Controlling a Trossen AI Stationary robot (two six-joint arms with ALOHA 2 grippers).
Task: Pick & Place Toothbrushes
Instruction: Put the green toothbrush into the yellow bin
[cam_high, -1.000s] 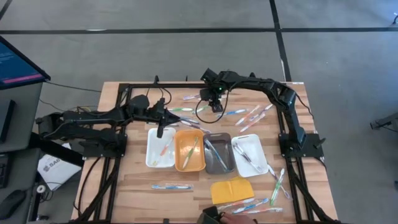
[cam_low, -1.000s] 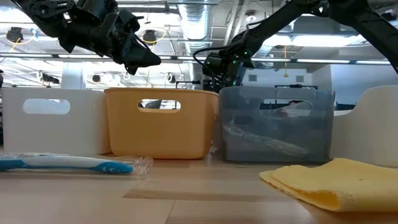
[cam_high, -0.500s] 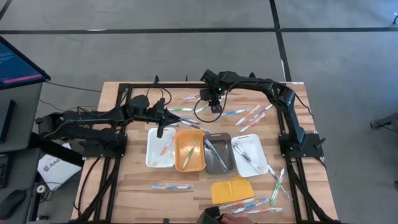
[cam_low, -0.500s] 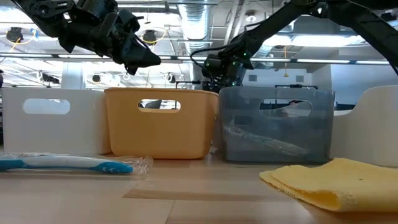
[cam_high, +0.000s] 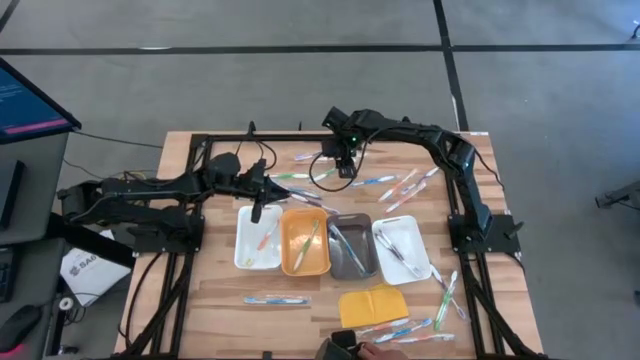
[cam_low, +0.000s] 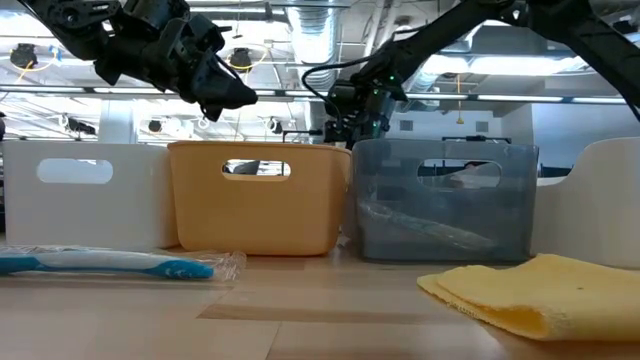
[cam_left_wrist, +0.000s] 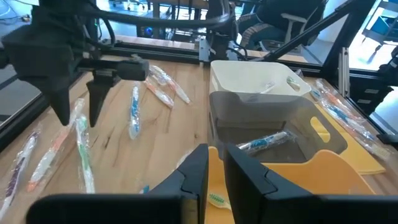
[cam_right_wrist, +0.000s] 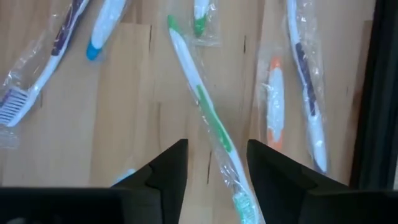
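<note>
While unlifted, green toothbrush (wrapped) between the parted, empty right claw fingers.

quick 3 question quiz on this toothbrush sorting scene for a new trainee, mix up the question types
1. True or false: the right gripper hovers open over a wrapped green toothbrush.
2. Which tray stands between the orange tray and the far-right white tray? A) yellow B) grey C) blue
3. Fill in: the left gripper is above the white tray at the row's ____ end.

Key
1. True
2. B, the grey tray
3. left
</note>
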